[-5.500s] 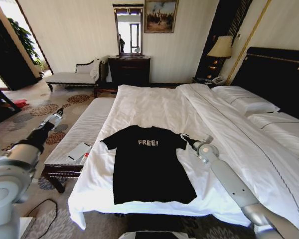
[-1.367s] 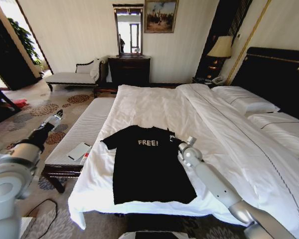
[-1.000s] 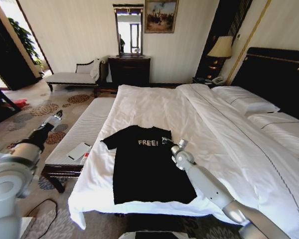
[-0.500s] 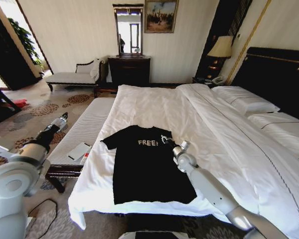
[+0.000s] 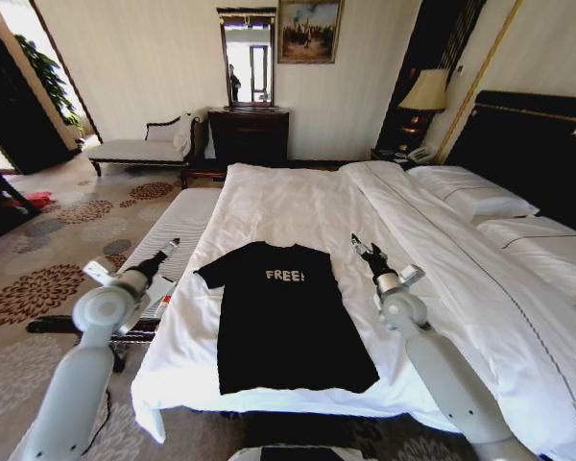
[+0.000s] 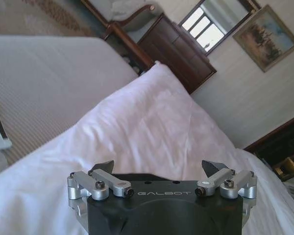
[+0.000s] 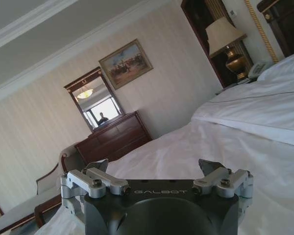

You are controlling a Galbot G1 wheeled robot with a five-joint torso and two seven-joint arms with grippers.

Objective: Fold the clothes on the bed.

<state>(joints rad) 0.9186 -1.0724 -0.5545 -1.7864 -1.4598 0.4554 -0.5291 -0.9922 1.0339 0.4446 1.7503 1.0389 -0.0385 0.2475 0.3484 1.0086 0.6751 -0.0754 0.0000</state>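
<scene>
**Both arms reaching forward, jaws spread**

The left arm is stretching forward and inward from the robot's left side, its rounded grey elbow joint sitting low and near the camera, with the left gripper (image 5: 163, 252) pointing ahead at the end of a dark wrist. Its jaws are standing wide apart, nothing between them (image 6: 158, 169). The right arm is extending up from the lower right, forearm angling toward the centre, wrist tilting the right gripper (image 5: 363, 247) forward and upward. Its jaws are likewise gaping and holding nothing (image 7: 154, 166).
</scene>
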